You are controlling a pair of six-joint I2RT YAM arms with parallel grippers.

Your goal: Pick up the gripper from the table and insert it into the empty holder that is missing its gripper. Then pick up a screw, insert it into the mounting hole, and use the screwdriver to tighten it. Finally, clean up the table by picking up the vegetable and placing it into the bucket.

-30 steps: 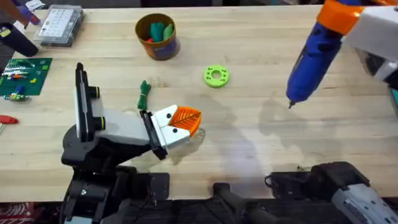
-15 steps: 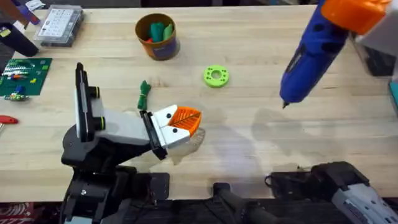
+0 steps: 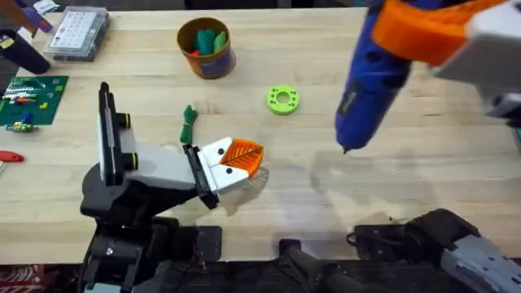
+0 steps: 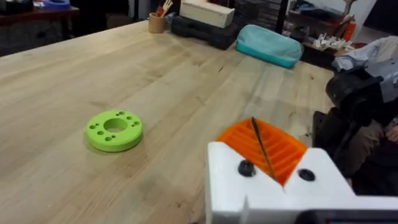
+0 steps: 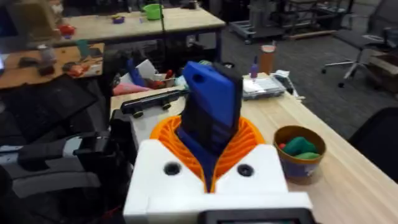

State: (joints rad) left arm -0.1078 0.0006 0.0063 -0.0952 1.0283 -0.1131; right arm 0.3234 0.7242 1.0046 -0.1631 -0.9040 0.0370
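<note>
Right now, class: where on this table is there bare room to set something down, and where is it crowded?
Free: the wood right of the green ring, though the blue screwdriver hangs over it. Also between the bucket and the clear box. Crowded: the near left, around the white holder and the vegetable.

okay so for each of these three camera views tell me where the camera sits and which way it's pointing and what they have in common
Overhead: fixed above the arm bases, looking down and forward over the table; both arms show, the right gripper carrying the screwdriver.
Left wrist: on the left arm, looking low across the wood; its white and orange left gripper shows.
Right wrist: on the right arm, looking along the blue screwdriver toward the room.
Shared: overhead and left wrist both show the lime-green ring; overhead and right wrist share the bucket.
</note>
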